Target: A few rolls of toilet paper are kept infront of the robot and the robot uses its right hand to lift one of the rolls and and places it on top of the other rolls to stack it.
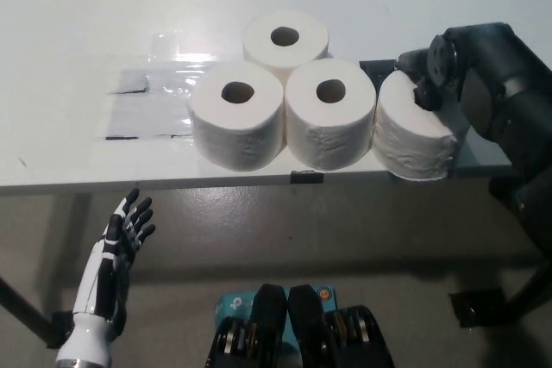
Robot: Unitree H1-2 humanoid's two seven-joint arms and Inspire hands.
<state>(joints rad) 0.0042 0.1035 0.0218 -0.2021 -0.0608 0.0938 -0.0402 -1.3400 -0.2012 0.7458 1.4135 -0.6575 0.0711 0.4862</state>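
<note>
**Right hand on the rightmost roll, lift not yet begun**

Four toilet rolls standing upright on the white tabletop [69,152]. Three bunched and touching: front-left roll [236,122], middle roll [330,120], back roll [285,40] nestled behind the gap between those two. Fourth, the rightmost roll [414,140], just beside the middle roll and close to the front edge of the tabletop, apparently tilted a little, though hard to be sure.

Black right hand [429,84] down on top of that rightmost roll, covering the core hole. Fingers hidden between arm and paper; cannot tell whether clamped on the roll or merely resting on it. White left hand [125,228] idle below the tabletop edge at lower left, fingers spread, holding nothing.

Handling, as a judgement: very light, soft, easily dented, sheets prone to slipping against each other; the cardboard core the only stiff part. Best hold likely through the core with pressure against the outer wall, or a broad wrap around the sides without squeezing hard. Landing spot: the dip where the three bunched rolls meet. Risk of nudging the light rolls apart on set-down.
</note>
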